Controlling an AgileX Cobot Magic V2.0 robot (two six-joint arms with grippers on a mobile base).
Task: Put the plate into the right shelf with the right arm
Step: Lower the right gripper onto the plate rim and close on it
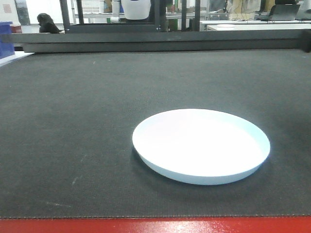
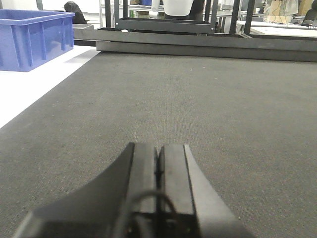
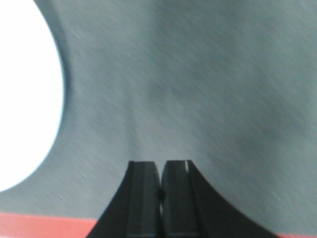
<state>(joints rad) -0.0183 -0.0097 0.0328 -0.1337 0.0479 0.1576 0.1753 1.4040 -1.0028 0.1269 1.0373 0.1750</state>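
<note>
Lab or workshop, not a home. Dark mat covers bench, red edge at near side. Left of mat: white surface with blue bin. Beyond mat: black metal frames, white tables with gear, person at far left.

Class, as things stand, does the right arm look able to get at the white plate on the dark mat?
Probably yes. In its wrist view the plate lies on the mat, left of the right gripper, with only bare mat between. The fingers are shut and would need to open first.
</note>
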